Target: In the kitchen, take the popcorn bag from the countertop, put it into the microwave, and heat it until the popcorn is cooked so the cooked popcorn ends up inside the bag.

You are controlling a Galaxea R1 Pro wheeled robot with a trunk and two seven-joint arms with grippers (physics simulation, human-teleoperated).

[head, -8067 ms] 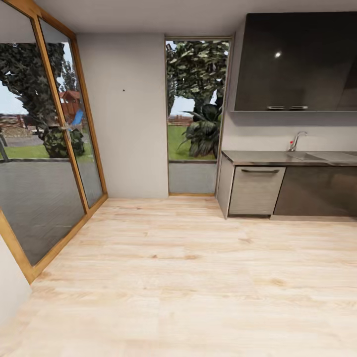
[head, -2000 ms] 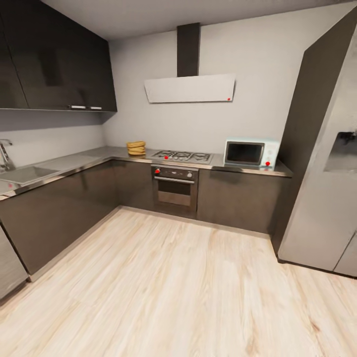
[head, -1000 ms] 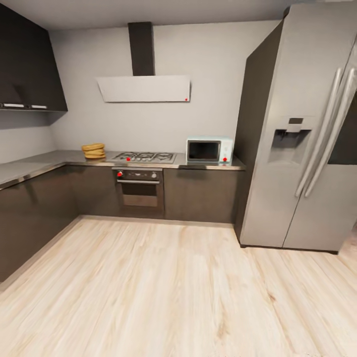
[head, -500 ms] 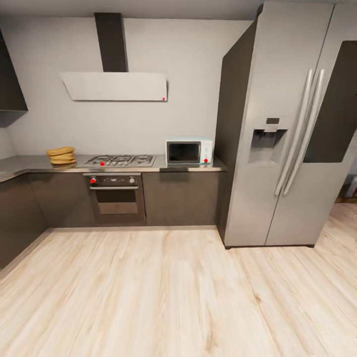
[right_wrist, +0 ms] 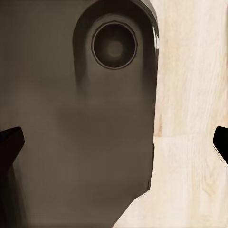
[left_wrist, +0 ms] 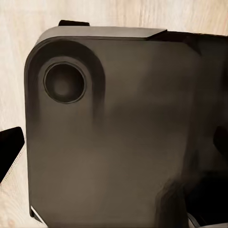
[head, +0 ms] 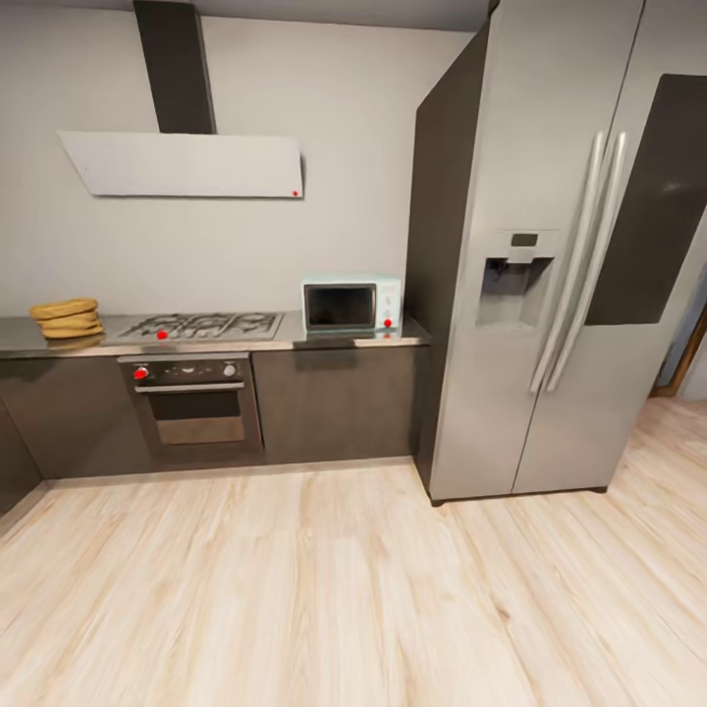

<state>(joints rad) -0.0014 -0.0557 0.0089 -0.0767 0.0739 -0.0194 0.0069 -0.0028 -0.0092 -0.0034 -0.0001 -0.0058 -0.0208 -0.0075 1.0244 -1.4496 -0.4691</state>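
Head view: saw the microwave (head: 352, 304) on the grey worktop (head: 295, 343) beside the tall fridge (head: 550, 255), right of the gas hob (head: 201, 325), with the popcorn bag (head: 67, 318) at the far left end and pale wood floor (head: 344, 589) below. Left wrist view: looked onto a dark rounded robot body (left_wrist: 118, 133) over floorboards, dark fingertips (left_wrist: 10, 151) at the edges, spread of the left end effector impossible to tell. Right wrist view: faced the same dark housing (right_wrist: 76, 118) and floor, fingertips (right_wrist: 9, 142) set far apart, right end effector wide and empty.
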